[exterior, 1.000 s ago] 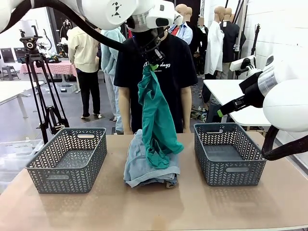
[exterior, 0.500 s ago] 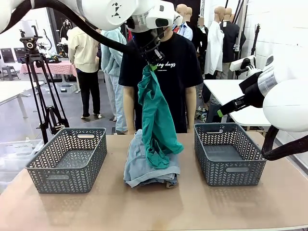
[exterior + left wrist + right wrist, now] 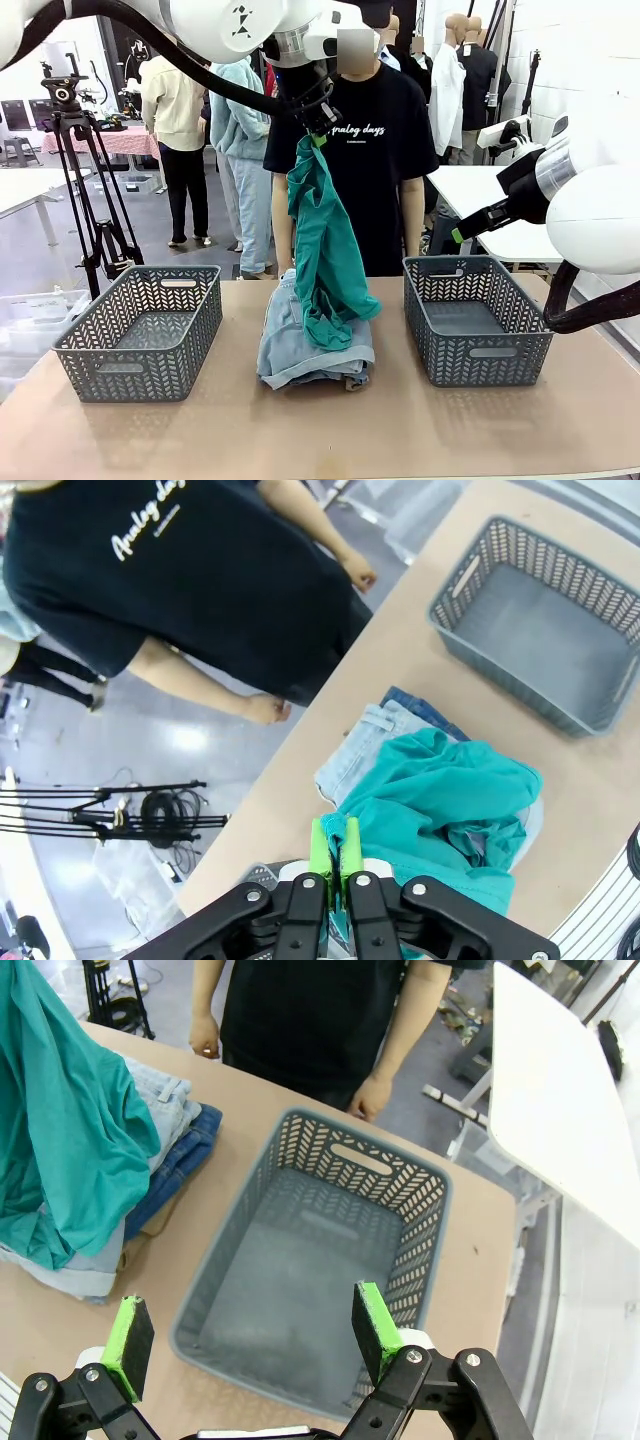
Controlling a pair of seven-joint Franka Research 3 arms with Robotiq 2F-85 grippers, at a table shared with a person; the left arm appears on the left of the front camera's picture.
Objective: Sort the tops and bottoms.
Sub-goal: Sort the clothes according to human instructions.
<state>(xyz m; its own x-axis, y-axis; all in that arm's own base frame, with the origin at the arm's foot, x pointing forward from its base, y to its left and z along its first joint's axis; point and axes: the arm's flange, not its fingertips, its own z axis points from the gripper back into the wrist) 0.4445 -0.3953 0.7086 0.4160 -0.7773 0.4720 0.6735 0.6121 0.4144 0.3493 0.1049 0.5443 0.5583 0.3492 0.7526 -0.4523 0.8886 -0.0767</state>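
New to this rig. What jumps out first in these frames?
The teal shirt dangles from the shut left gripper high over the table's middle, its lower end draped on the denim pile. The left basket and right basket flank the pile, and the right gripper hangs open above the right one. A person in a black T-shirt stands at the far edge.

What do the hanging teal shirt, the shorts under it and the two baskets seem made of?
Teal shirt: thin matte knit fabric, probably; it drapes in soft folds. Shorts: pale denim, judging by faded blue and stitched hems. Left basket and right basket: likely moulded grey plastic, perforated herringbone walls.
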